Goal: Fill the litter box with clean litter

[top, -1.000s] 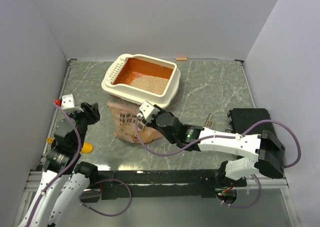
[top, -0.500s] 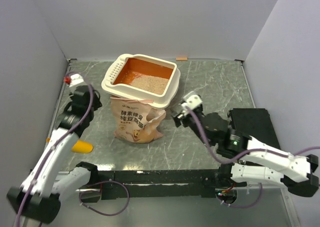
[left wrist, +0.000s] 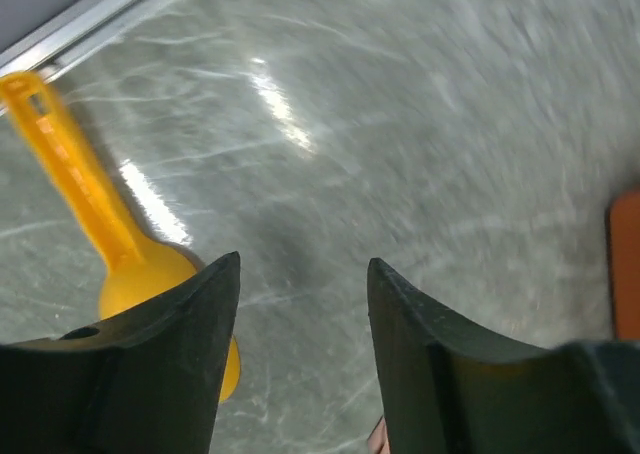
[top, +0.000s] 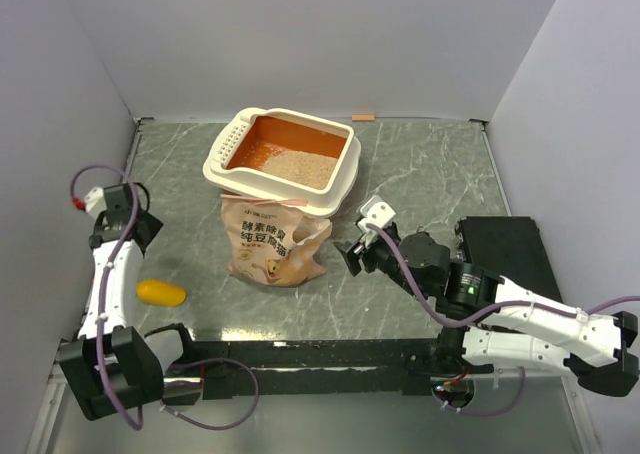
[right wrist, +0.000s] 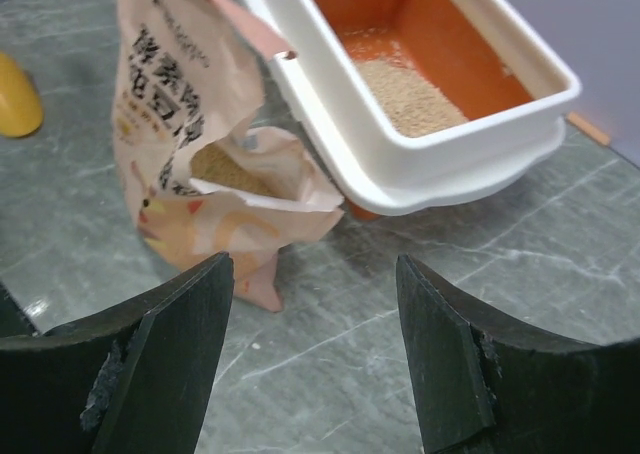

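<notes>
Beige litter [right wrist: 405, 94] covers part of the cream litter box [right wrist: 440, 169]'s orange floor; my left tool [left wrist: 303, 274] and right tool [right wrist: 312, 274] gape, empty.

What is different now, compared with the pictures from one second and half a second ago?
The right gripper, which was at the bag, drew back to the right and now hangs open beside it. The left gripper swung left toward the wall, open, near the scoop. Bag, scoop, litter box and the litter in it stayed as they were.
</notes>
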Motion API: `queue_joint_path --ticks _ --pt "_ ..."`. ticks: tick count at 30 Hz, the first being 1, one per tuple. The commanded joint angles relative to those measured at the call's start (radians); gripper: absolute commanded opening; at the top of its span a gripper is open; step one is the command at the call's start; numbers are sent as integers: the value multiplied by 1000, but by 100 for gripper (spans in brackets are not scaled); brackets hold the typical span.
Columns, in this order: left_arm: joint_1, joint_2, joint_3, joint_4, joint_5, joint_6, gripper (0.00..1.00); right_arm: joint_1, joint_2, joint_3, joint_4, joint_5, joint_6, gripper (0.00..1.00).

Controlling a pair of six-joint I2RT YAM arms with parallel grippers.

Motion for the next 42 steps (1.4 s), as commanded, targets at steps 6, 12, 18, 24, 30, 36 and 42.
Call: queue_joint_path --ticks 6,12,18,24,30,36,42 --pt "288 1 -106 6 193 -158 65 8 21 30 -8 -122 55 73" --pt "365 21 -137 32 210 -184 67 14 29 34 -22 -156 65 73" --pt "448 92 -134 40 225 -171 69 19 47 28 -24 -174 68 74" --pt "503 145 -127 41 192 -170 69 20 64 25 -18 -180 56 74" --pt "508 210 -123 47 158 -178 69 20 92 28 -2 -197 50 75" --pt "509 285 -105 31 137 -181 67 19 100 34 7 -210 58 75" --pt "508 310 -113 38 126 -171 58 17 74 14 30 -203 64 75"
